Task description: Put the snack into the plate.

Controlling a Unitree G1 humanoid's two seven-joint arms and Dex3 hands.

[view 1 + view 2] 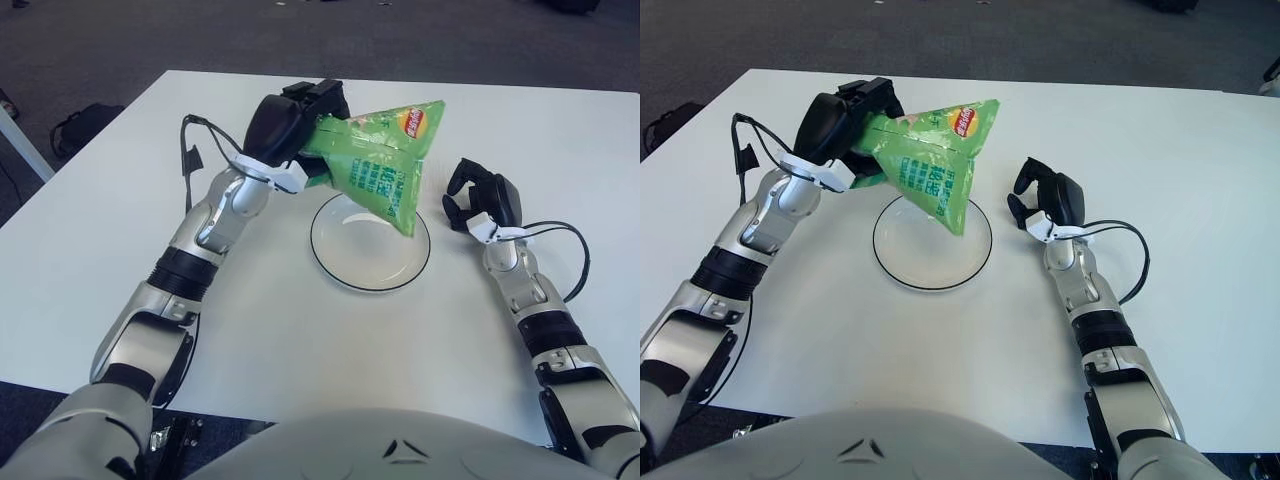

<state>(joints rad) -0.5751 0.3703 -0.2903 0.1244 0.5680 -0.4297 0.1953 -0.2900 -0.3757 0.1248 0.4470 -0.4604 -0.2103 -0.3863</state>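
The left robot hand (pixel 300 120) was raised off the white worktop (pixel 90 230), above and to the left of the plate (pixel 345 265). Its dark fingers (pixel 325 98) were clamped on one end of the green snack bag (pixel 380 160), gripping it from the bag's left side. The bag hung clear of the worktop, tilted, with its upper corner pointing to the right of the plate's centre and its lower corner drooping over the plate's far right part. Whether that lower corner touched the plate could not be told. A yellow and red logo (pixel 409 121) showed near the bag's upper right corner.

The plate was white and round with a dark rim, lying flat on the worktop, and nothing lay in its visible part.

To the right of the plate, well apart from the bag, the right robot hand (pixel 483 198) showed just beside the plate's right rim. Its fingers (pixel 456 182) were curled inward and held nothing. A black cable (pixel 572 250) looped from its wrist across the worktop, farther right of the plate.
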